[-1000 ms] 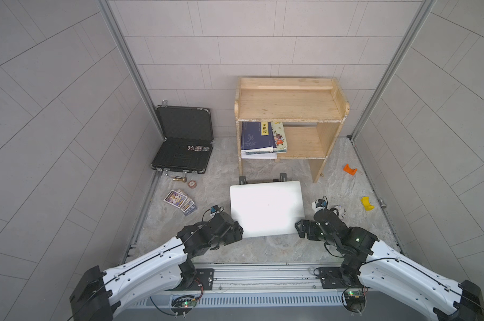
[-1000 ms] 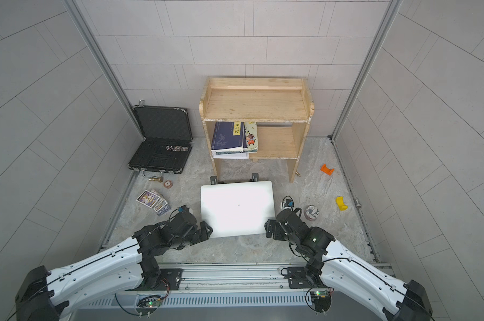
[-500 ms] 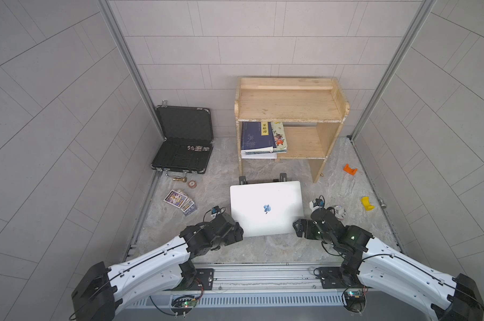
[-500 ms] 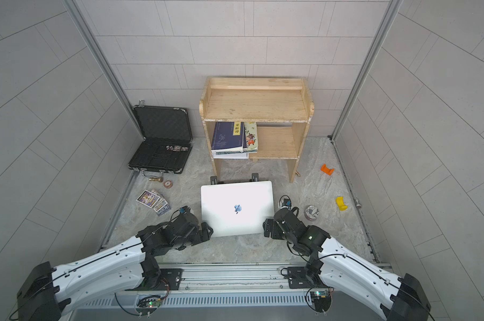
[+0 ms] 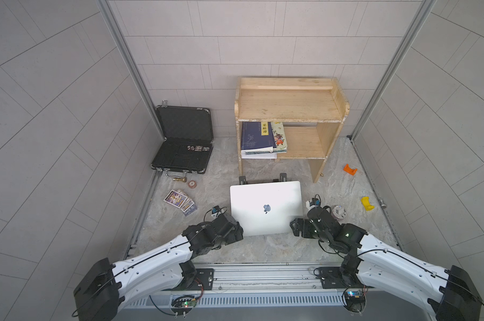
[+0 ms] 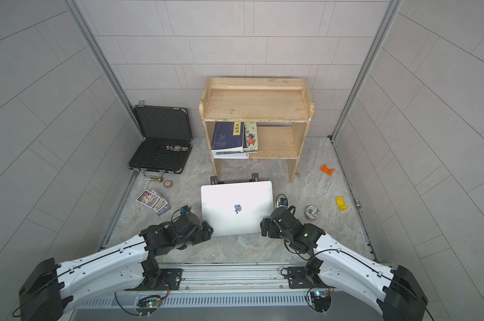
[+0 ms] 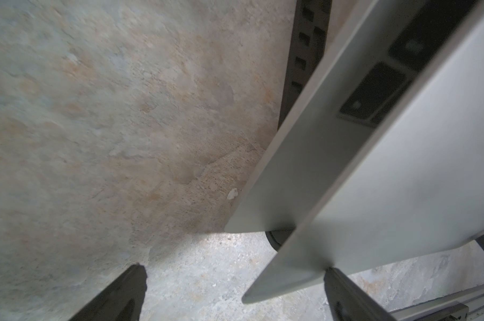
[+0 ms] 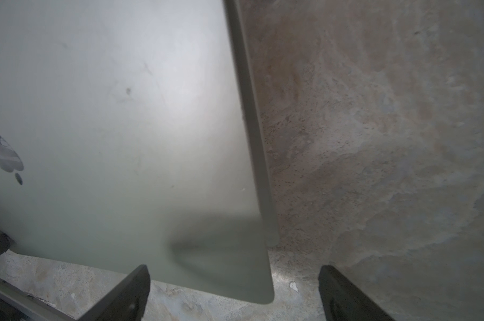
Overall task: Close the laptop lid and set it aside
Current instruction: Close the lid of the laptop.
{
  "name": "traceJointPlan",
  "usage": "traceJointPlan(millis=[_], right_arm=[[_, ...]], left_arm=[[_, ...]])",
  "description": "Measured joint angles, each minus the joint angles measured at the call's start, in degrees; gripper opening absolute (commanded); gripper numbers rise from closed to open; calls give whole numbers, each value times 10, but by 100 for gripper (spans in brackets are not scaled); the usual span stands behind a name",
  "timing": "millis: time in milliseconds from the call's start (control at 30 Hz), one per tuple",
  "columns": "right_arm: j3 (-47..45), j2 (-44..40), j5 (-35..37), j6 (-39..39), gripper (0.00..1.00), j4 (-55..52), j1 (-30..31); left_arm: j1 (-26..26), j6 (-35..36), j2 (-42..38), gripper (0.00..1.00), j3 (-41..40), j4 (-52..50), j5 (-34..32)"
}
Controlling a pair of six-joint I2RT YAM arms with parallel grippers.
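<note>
— Checking lid state. The laptop [image 6: 236,219] sits mid-table [image 5: 263,250], just in front of the wooden shelf [image 5: 288,105].

— Lid down?

— Not flat. In both top views the laptop lid [image 5: 265,194] looks nearly shut, silver face up, apple logo [image 5: 266,208] showing. The left wrist view shows a wedge gap, with black keys [image 7: 374,91] visible between lid and base [image 7: 290,166]. The gap opens toward the arms and narrows toward the shelf side.

— Claws?

— Left claw [image 5: 237,232] is at the near left corner, jaws spread wide, holding nothing. The lid corner lies between its fingers [image 7: 118,297]. One finger is close under the lid's front edge; contact can't be told.

— Right?

— Right claw [image 5: 295,228] is at the near right corner, also spread wide and empty. In the right wrist view the lid corner lies between its fingers [image 8: 124,294] and overhangs the base edge. No grip on either side.

— Clutter?

— Black briefcase [image 5: 182,150] stands open at the back left, with cards [image 5: 179,200] between it and the left claw. Books [image 5: 258,137] are on the shelf's lower level. Round tin [image 6: 311,213] is just beside the right arm. Orange piece [image 5: 350,169] and yellow piece [image 5: 367,203] are out right, well apart from the laptop.
</note>
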Motion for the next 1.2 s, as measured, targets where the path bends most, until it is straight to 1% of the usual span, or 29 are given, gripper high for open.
traceJointPlan(millis=[533,967,1100,1200], right_arm=[[0,60,-9,-8,99,38,0],[0,99,-10,-16,100,66,0],[2,99,-10,-24,100,70,0],[10,98,-7,-35,100,70,0]], left_arm=[[0,1,48,100,0,22,-12],[2,14,81,100,7,55,7],[5,22,75,100,10,55,-5],[12,35,70,100,23,53,-27]])
